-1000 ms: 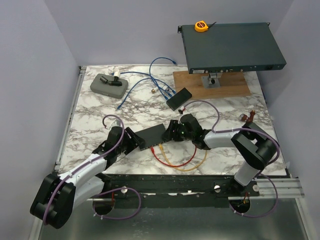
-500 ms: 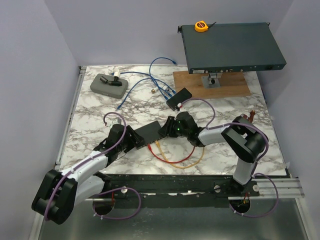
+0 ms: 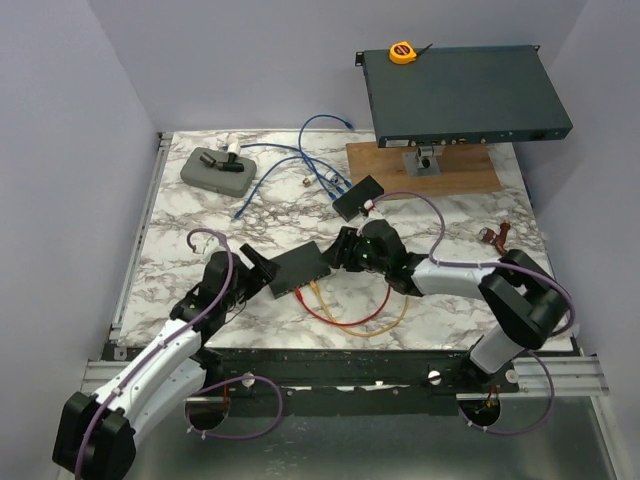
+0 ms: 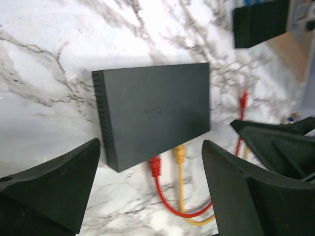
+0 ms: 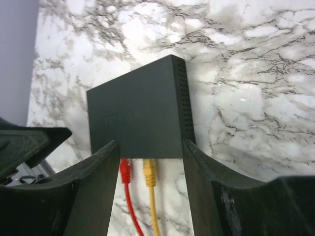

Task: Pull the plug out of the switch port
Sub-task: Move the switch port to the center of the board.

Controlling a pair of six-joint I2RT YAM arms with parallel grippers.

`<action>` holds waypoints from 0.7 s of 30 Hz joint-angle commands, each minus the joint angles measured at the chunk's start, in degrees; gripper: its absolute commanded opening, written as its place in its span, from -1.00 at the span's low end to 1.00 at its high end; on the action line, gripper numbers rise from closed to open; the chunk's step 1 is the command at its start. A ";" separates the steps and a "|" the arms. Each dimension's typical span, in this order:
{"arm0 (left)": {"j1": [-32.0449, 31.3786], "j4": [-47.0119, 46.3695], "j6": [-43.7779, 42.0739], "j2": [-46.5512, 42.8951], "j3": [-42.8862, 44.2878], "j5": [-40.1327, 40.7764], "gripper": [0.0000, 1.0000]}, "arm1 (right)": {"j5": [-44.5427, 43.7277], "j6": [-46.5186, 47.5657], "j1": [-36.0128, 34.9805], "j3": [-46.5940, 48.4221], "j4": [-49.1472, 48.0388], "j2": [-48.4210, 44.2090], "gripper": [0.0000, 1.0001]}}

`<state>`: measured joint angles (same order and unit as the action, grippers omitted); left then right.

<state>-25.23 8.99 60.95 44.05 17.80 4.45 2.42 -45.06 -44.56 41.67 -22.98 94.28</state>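
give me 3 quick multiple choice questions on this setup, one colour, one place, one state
1. Which cables are plugged into the small switch?
A. two blue
B. one red, one yellow
C. one red only

2. Where is the tape measure?
A. beside the small switch
B. under the rack unit
C. on top of the rack unit

3. The red plug and the yellow plug are:
A. both seated in their ports
B. both pulled out
C. red out, yellow in

Answers:
1. B, both wrist views show one red and one yellow cable entering the same face of the small switch.
2. C, the top view shows it on the rack unit's back left corner.
3. A, both plugs sit flush against the small switch.
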 commanded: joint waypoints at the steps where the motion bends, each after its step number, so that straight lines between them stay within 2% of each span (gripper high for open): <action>1: 0.10 4.08 1.38 -4.87 2.13 3.74 0.95 | 0.42 1.09 -0.42 -4.75 0.13 -5.82 0.14; 4: 0.52 2.28 8.30 -8.40 -1.27 4.23 0.97 | 9.09 -0.47 -0.36 -9.27 -9.04 -6.91 0.17; 8: 0.71 -14.65 7.08 -9.25 -7.50 -2.17 0.95 | 14.10 -6.54 -0.54 -11.02 -12.88 -5.06 0.17; 10: 0.71 -16.63 5.48 -6.05 -6.70 -3.96 0.73 | 14.13 -7.61 -0.86 -12.32 -15.03 -4.32 0.16; 13: 0.67 -10.37 1.74 1.38 -0.05 -4.43 0.39 | 13.61 -8.73 -1.01 -13.45 -16.63 -3.80 0.13; 15: 0.61 -11.00 -0.21 5.69 1.97 -7.47 0.16 | 13.85 -9.43 -1.05 -13.37 -17.29 -2.90 0.11; 18: 0.37 -15.81 1.53 8.77 0.72 -8.30 -0.01 | 14.55 -11.36 -1.28 -13.03 -19.03 -0.45 0.06; 21: -0.28 -16.47 1.73 10.43 0.71 -6.83 -0.11 | 14.60 -13.18 -1.92 -11.62 -17.98 2.12 0.05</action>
<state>-24.84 -4.03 63.42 52.42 18.33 -1.13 15.20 -54.76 -45.30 28.75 -39.16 93.10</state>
